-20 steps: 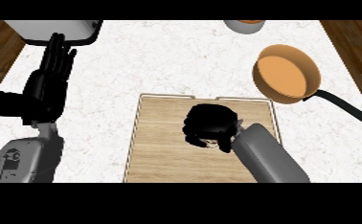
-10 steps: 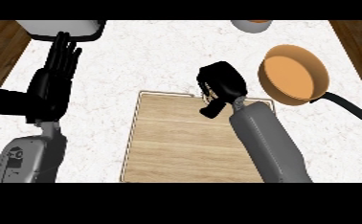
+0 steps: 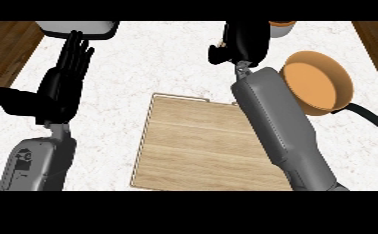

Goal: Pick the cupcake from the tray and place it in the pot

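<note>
- My black right hand [image 3: 242, 43] is up near the far edge of the white speckled counter [image 3: 162, 63], fingers curled in on themselves, well past the wooden tray.
- The curl hides whatever sits inside it. I judge the cupcake is in there, because I cannot see it anywhere else, but I cannot make out the cupcake itself.
- The pale wooden rectangular tray [image 3: 199, 143] lies bare below my grey right forearm [image 3: 284, 128], with nothing standing on the part I can see.
- The orange round pot with a dark handle [image 3: 319, 82] sits to the right of my forearm, nearer to me than my hand is, mouth open and nothing visible inside.
- So the job in hand, as I read it, is the carry: swing right and back a touch until the curled fingers hang over the middle of that orange mouth, not its rim.
- Keep the fingers closed through the swing, lower in over the centre, and only then let them spread.
- Watch the small white bowl with an orange inside [image 3: 279, 26] just right of my hand; it is not the target.
- My black left hand [image 3: 65, 78] rests at the left, fingers straight and pointing up, touching nothing, below a white container [image 3: 77, 27] at the far edge.
</note>
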